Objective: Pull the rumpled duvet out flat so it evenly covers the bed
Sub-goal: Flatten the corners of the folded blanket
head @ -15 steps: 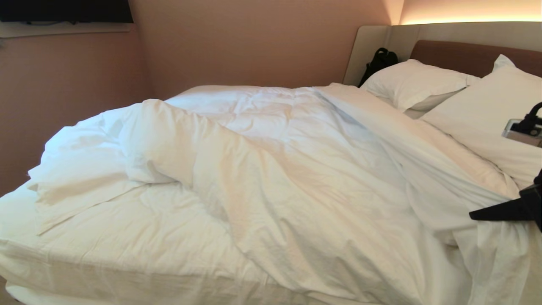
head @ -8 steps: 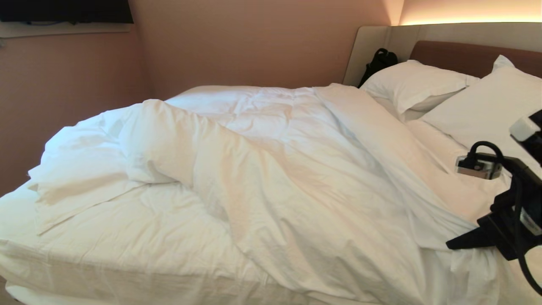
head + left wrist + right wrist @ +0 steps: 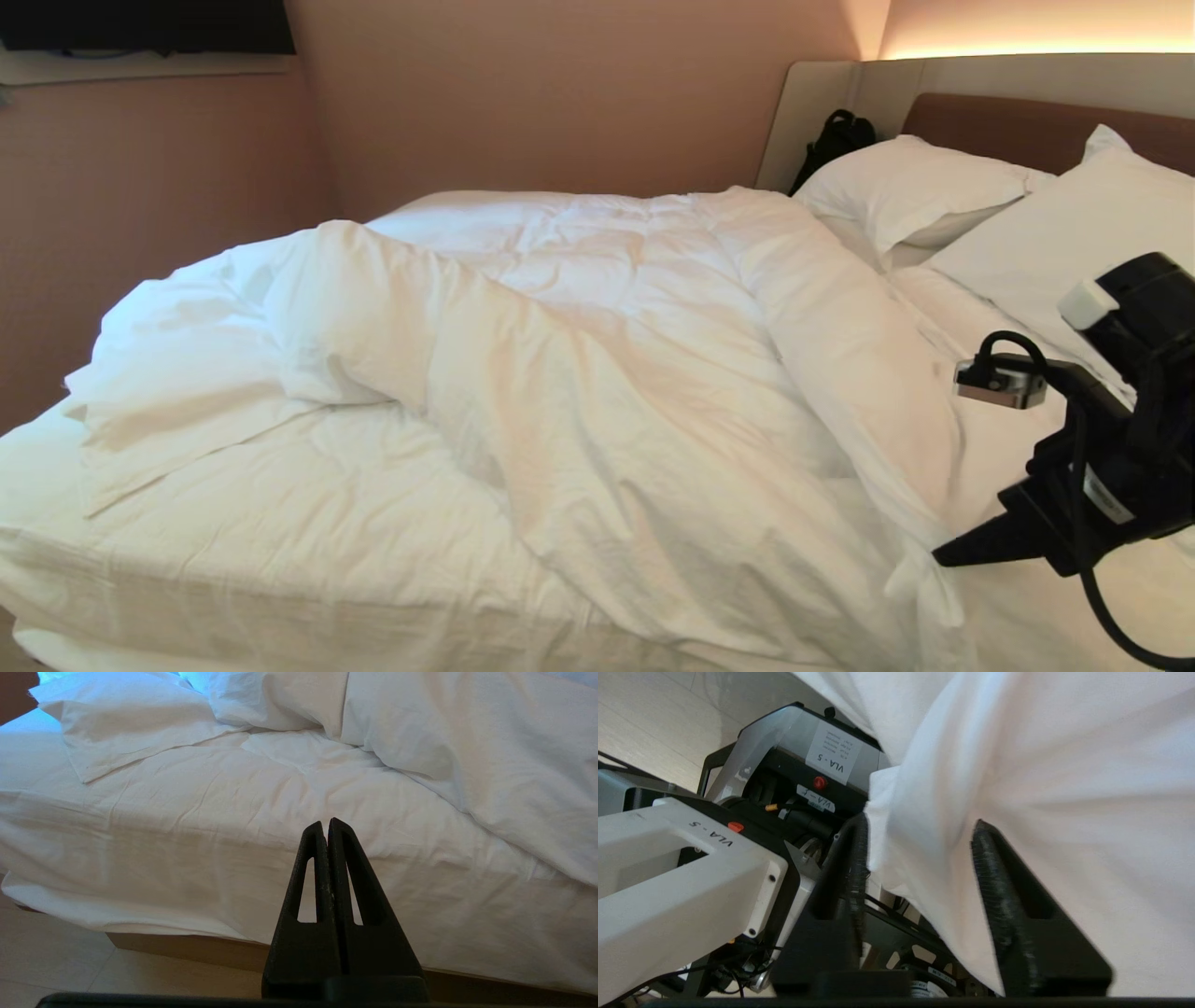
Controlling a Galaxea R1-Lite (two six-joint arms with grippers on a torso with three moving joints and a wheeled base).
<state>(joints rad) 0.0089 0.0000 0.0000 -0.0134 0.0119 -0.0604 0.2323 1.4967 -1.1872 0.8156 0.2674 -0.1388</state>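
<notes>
duvet [image 3: 597, 373]: white, puffy, rumpled; bunched in a thick ridge running diagonally across the bed [image 3: 140, 579], from the pillow end toward the near edge; a folded-over corner lies at the far-left side; the near-left part of the bed is not covered by it.
bed: low, white sheet, brown base showing under the sheet's hanging edge in the left wrist view; padded headboard [image 3: 1027, 121] behind the pillows.
pillows [image 3: 915, 191]: two, white, against the headboard, just beyond the duvet's upper end.
right gripper [image 3: 920, 835]: over the duvet's near-right part, below the pillows; jaws spread apart, a fold of duvet edge lying between them, touching the one finger, not pinched.
left gripper [image 3: 325, 826]: low in front of the bed's near side, clear of the duvet; jaws pressed together, nothing in them.
black bag [image 3: 834, 140]: propped at the headboard's corner, beside the far pillow.
robot base [image 3: 794, 779]: visible past the duvet edge in the right wrist view.
</notes>
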